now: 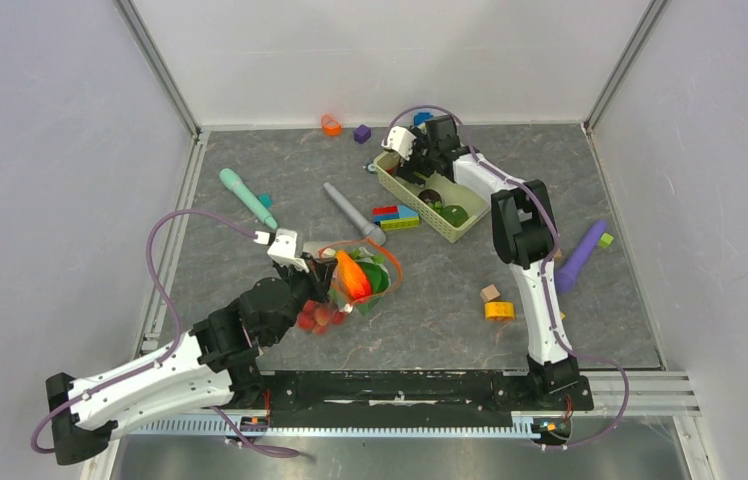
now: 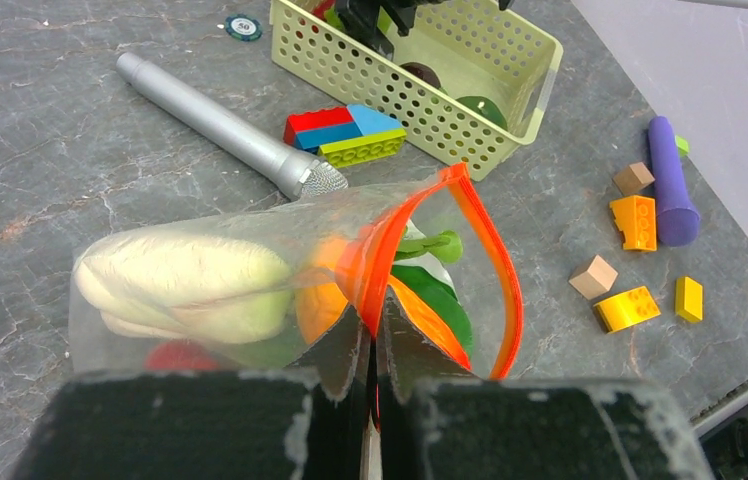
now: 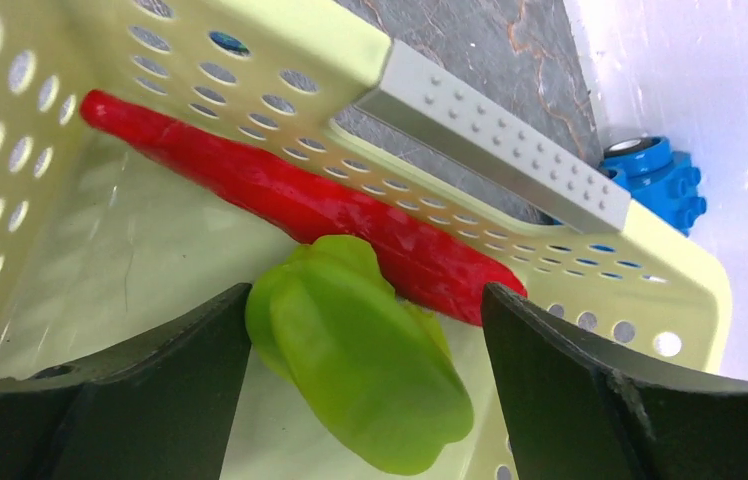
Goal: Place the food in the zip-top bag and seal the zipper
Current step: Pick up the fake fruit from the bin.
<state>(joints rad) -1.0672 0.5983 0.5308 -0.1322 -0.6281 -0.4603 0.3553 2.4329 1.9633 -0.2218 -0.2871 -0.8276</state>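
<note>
Right wrist: right jaws are gaping around a green pepper (image 3: 360, 370), probably light and slick, best pinched mid-body; left jaws are clamping the floppy bag (image 2: 250, 235).

small round green-white chip (image 2: 242, 27): number "50" on its face. no other legible text.

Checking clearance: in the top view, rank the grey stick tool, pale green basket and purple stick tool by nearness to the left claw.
1. Grey stick tool, just beyond.
2. Pale green basket, back right.
3. Purple stick tool, far right.
</note>
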